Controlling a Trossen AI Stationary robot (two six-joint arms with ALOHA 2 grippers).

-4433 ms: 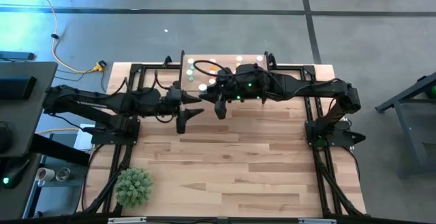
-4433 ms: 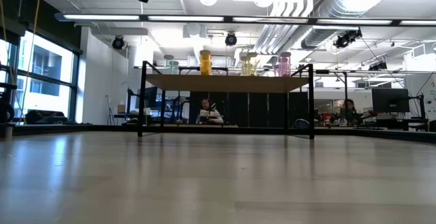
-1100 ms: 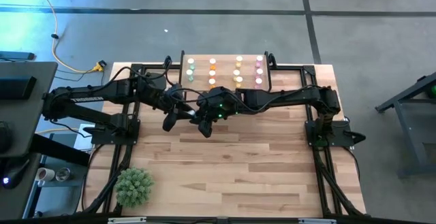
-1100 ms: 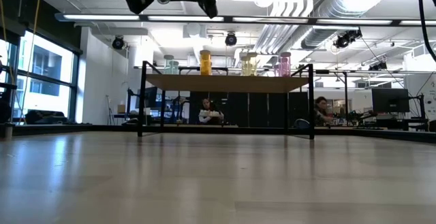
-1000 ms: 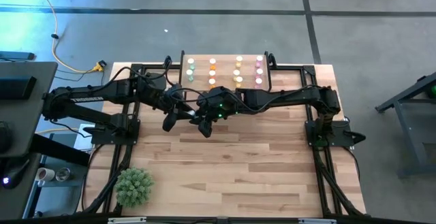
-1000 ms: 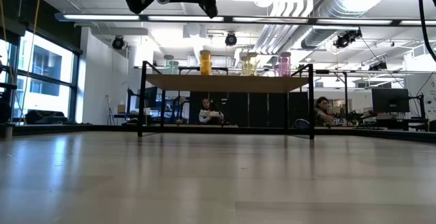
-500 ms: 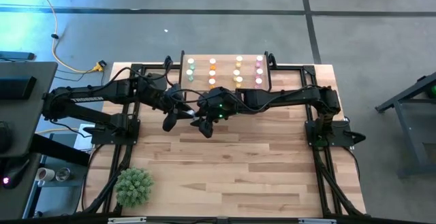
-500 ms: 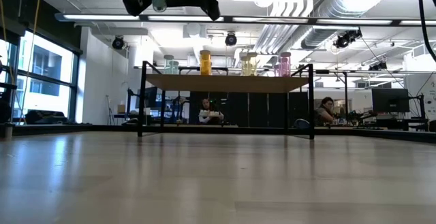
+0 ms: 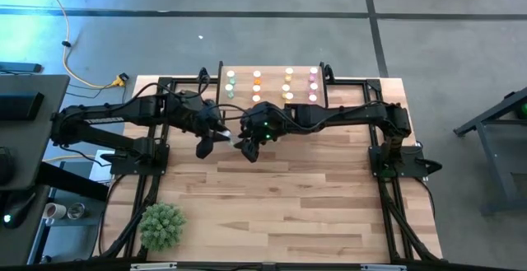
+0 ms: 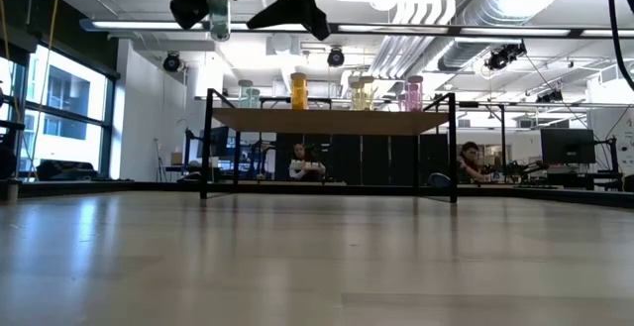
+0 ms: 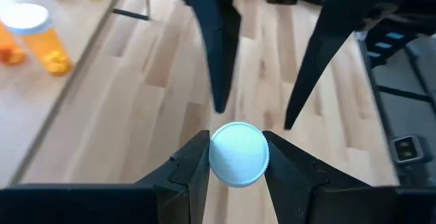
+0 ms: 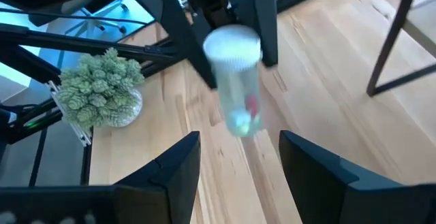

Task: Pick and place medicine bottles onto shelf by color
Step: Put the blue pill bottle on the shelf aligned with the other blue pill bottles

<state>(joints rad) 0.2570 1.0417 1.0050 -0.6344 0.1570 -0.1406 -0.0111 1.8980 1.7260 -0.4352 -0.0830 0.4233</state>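
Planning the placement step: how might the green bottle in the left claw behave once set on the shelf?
The green bottle looks tall and narrow, so it may tip. Round-bodied, it would probably roll if toppled. Few pills show inside, so it is likely light.

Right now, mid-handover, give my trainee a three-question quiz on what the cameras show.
1. True or false: the left gripper is shut on the green bottle.
2. How do the right gripper's jaws stand? A: shut on the bottle. B: open, with the bottle ahead of them, not touched. C: shut on nothing.
3. Fill in: beside the black frame at the table's near left corner stands a small green ____.

Key: 1 true: its fingers clamp either side of the white cap. 2 B. 3 plant; meanwhile the other bottles stand in colour groups on the shelf.
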